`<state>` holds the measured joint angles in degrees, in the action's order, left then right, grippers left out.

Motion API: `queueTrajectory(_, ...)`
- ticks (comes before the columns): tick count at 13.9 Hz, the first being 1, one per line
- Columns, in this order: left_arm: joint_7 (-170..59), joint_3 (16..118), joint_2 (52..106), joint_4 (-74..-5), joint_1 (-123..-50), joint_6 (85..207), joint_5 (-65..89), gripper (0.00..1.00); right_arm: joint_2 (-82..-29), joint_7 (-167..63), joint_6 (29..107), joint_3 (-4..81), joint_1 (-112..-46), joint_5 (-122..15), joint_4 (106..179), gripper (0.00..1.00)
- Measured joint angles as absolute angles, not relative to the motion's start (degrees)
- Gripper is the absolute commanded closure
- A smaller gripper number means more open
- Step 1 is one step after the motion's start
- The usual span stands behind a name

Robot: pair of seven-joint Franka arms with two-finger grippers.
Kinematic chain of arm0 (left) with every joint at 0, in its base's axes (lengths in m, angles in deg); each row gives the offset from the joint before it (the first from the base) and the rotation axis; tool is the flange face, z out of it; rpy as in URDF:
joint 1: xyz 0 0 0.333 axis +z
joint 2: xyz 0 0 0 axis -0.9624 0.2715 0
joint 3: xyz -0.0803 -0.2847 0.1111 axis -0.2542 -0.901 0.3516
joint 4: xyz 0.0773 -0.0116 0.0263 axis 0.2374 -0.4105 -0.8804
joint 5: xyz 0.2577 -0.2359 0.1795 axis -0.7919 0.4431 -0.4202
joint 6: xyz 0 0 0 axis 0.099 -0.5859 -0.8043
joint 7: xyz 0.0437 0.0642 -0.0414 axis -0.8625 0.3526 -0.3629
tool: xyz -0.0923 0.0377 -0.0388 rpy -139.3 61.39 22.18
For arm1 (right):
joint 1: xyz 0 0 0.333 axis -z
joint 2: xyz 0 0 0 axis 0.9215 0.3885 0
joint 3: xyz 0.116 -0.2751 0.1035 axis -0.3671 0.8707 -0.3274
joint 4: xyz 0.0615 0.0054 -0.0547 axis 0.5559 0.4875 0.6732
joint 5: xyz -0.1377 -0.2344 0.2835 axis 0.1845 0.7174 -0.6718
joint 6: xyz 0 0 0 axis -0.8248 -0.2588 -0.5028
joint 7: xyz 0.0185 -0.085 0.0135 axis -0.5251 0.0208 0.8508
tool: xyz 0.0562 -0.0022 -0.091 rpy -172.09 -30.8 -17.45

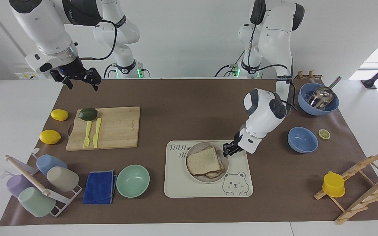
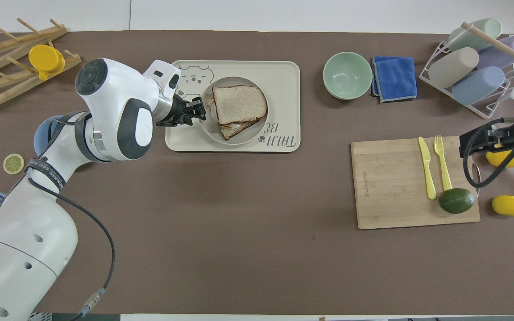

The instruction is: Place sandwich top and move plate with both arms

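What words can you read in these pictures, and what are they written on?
"TAIJI" over a line beginning "B", the rest hidden by the plate: on the bear tray.
Small mark on the cutting board: too small to read.
Lettering on the arms: too small to read.
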<state>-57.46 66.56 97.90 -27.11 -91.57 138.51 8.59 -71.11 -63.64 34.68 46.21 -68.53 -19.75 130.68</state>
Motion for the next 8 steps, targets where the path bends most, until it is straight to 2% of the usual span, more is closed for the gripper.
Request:
queueTrajectory(3,-53.53,66.81,96.16,-25.81,-88.12,134.46,7.46,0.0,-71.11,-63.64,34.68,46.16,-68.55,-19.75,130.67,0.0)
queueTrajectory(8,-52.78,67.82,84.02,-24.95,-82.56,120.53,-3.91,0.0,-71.11,-63.64,34.69,46.1,-68.55,-19.75,130.64,0.0)
